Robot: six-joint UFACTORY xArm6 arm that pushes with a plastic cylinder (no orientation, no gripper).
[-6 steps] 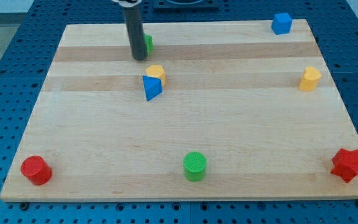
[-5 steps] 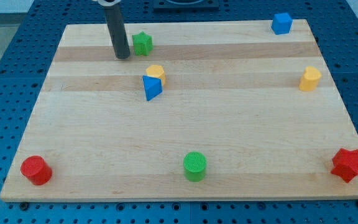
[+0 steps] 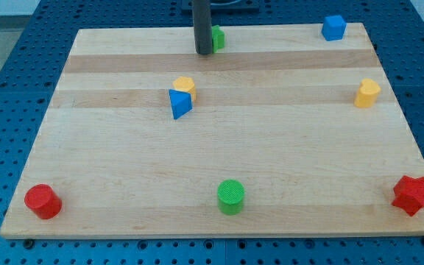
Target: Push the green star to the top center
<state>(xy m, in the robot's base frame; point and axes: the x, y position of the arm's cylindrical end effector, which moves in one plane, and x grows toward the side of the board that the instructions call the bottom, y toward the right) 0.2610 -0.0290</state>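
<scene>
Pressing against the green star (image 3: 218,37) from the view's left, my tip (image 3: 203,51) hides its orientation.

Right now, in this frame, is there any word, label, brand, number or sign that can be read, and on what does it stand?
None: no text, number or sign is readable anywhere in the camera view.
The wooden board is bare wood.
The blocks, such as the green star beside my tip and the red star, carry plain colour only.
The blue perforated table shows holes only, no markings.
</scene>
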